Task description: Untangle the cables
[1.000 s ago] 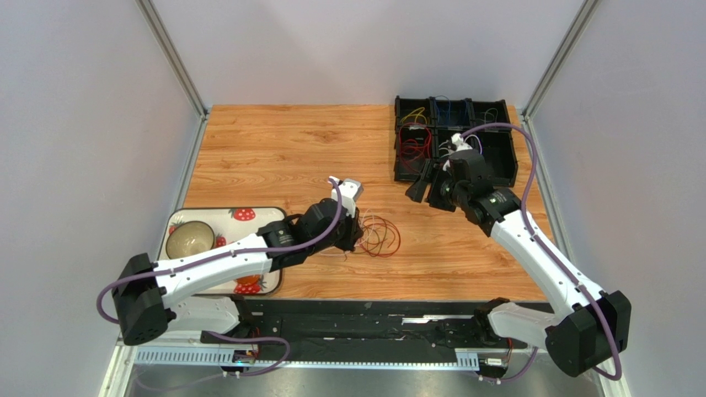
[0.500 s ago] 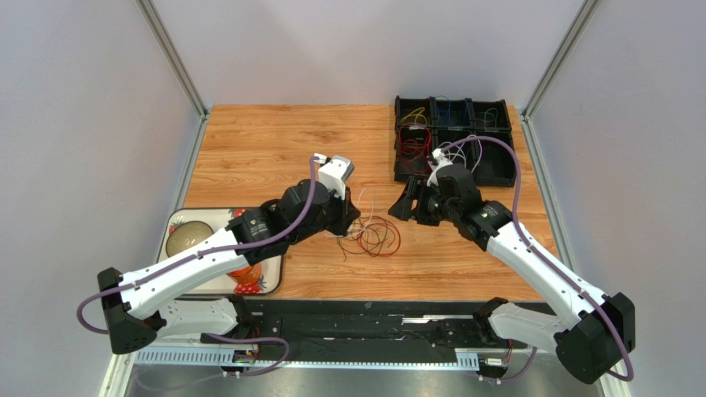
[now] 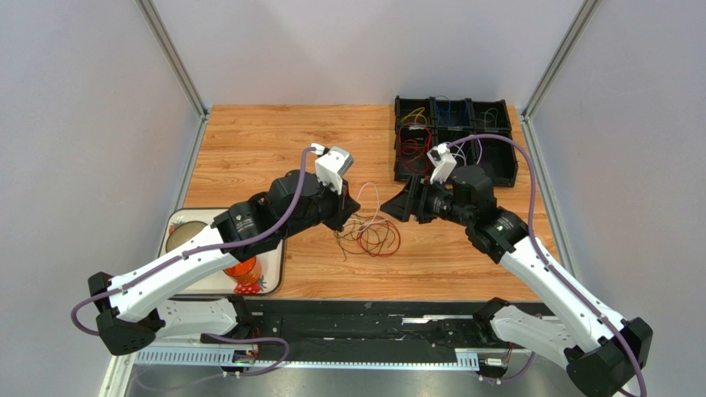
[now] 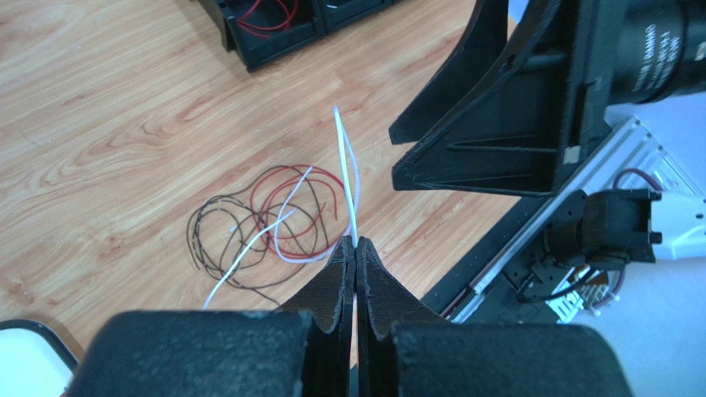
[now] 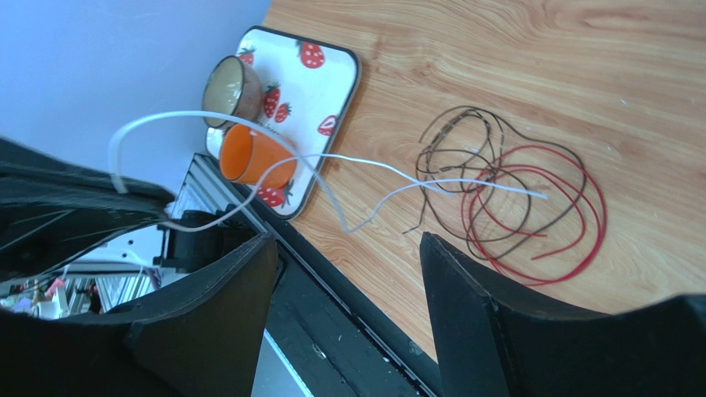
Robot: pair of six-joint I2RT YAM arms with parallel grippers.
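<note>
A black compartmented plastic bin (image 3: 454,124) at the wooden table's (image 3: 273,149) far right holds red, yellow and blue wires (image 3: 412,147). A strawberry-print tray (image 5: 336,83) at the near-left edge carries a brown bowl (image 5: 232,78) and an orange cup (image 5: 253,157). Mid-table between them lie the tangled red and brown cables (image 3: 377,236); the left gripper (image 4: 355,246) clamps their white wire (image 4: 348,174), and the right gripper's (image 5: 344,248) jaws stand wide apart.

L fingers (image 3: 351,217) on white cable (image 3: 366,194), red/brown tangle (image 3: 381,240) on table (image 3: 273,149), R fingers (image 3: 399,205) spread nearby
</note>
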